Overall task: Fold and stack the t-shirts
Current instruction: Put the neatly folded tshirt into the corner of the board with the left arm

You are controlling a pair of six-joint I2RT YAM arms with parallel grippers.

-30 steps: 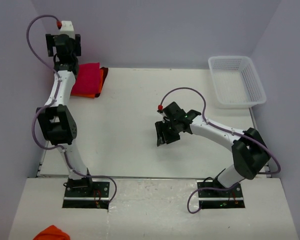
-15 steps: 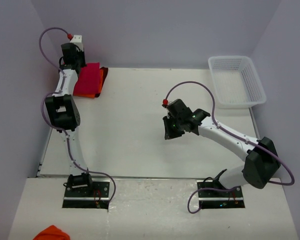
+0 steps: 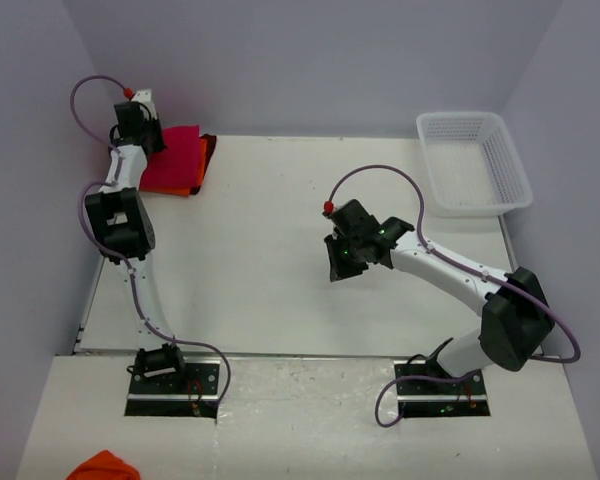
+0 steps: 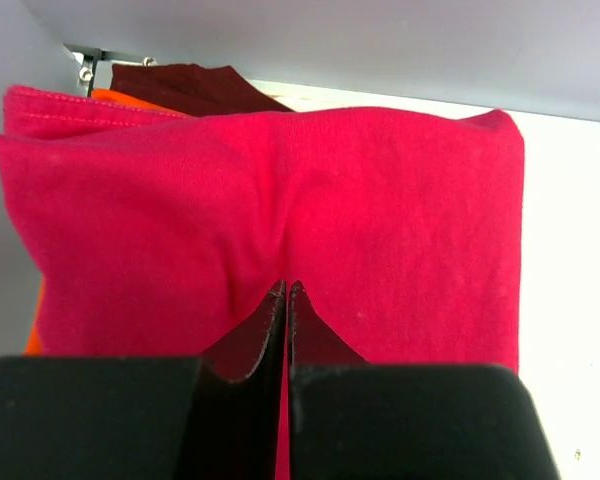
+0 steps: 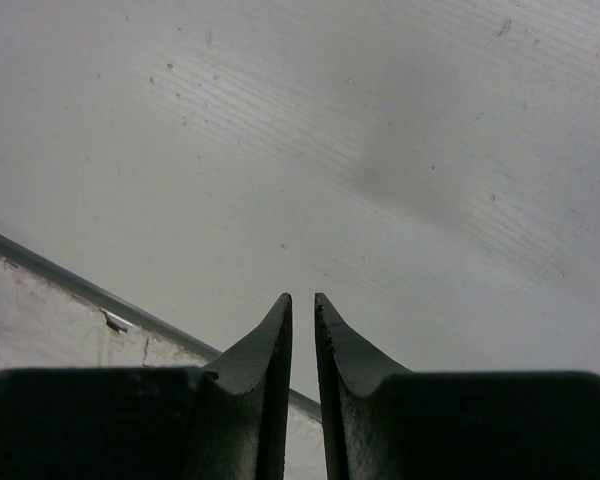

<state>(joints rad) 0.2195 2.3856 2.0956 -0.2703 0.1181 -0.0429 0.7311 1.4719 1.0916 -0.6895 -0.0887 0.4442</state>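
Table: the big white table (image 3: 280, 220) has walls on the left, the back and the right. Its near edge meets a lower ledge where the arms are bolted down.
Open room: most of the table top is bare, all across the middle and the near side.
Basket: the white basket (image 3: 520, 180) sits in the far right corner, close to the right wall.
Pink t-shirt: the pink t-shirt (image 3: 175, 160) is folded into a flat block in the far left corner, right by the left wall. It lies on top of the other one.
Orange t-shirt: the orange t-shirt (image 3: 180, 190) is under it. Only a thin orange strip and a dark red edge (image 3: 209, 150) peek out.
Left claw: the left claw (image 3: 140, 138) is at the left side of the stack, by the wall. Its two fingers are pressed together and pinch a pleat of the pink cloth.
Right claw: the right claw (image 3: 338, 266) is over the bare middle of the table, well apart from the shirts. Its fingers are nearly together with a thin slit, and nothing is in them.
Left wrist view only: the pink cloth (image 4: 380, 220) puckers toward the finger tips (image 4: 285, 288).
Right wrist view only: a thin metal strip (image 5: 60, 270) runs along the table's edge, beyond the claw (image 5: 302, 298).
Top view only: an orange cloth lump (image 3: 102, 467) lies on the near ledge.
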